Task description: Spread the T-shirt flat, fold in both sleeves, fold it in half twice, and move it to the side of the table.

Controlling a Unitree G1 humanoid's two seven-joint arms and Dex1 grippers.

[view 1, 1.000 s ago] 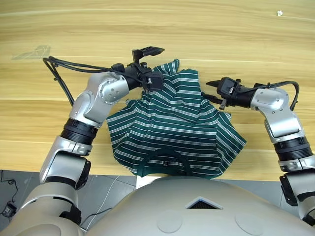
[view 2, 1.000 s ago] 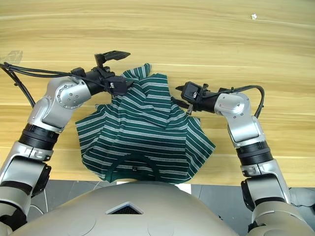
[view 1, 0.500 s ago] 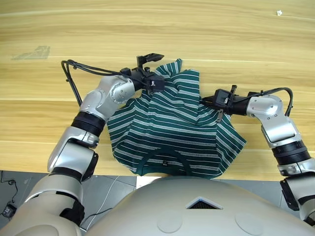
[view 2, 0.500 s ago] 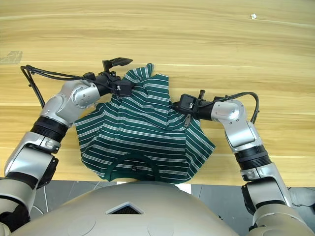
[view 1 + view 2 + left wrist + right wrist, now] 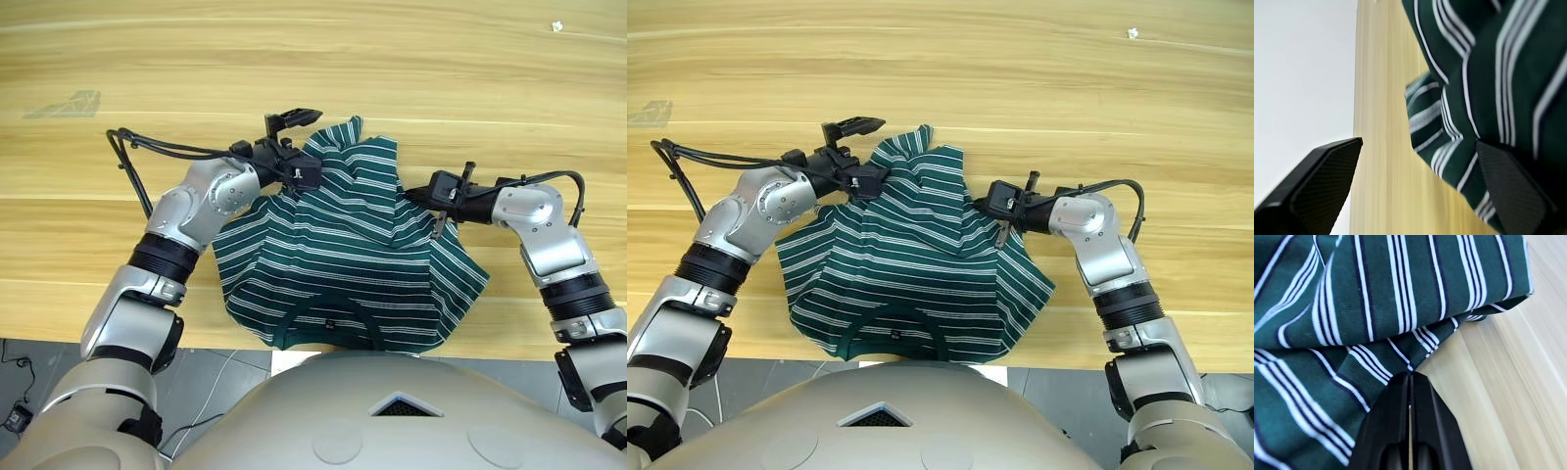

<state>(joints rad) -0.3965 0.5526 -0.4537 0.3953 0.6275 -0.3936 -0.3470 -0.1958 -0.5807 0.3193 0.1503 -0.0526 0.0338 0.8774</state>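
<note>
A dark green T-shirt point(image 5: 343, 255) with thin white stripes lies rumpled on the light wooden table point(image 5: 392, 59), between the two sets of jaws. Its collar point(image 5: 328, 318) is at the table's near edge, on the side away from both jaws, and its body is bunched into ridges that run up towards them.

The left jaws stand wide open at the shirt's far left corner. One black finger point(image 5: 1327, 181) is out over bare wood, clear of the cloth. The other finger point(image 5: 1508, 191) is against the striped fabric, which hangs over it. Nothing is gripped between them.

The right jaws are closed together at the shirt's right edge, with only a hairline slit between the two black fingers point(image 5: 1396, 431). Two folds of striped cloth meet right at their tips, and a small pinch of the edge appears caught there. Beyond these tips the fabric rises in a loose fold, and beside them is bare table.

Well beyond the right jaws, towards the far right corner of the table, lies a small white scrap point(image 5: 556, 26).
</note>
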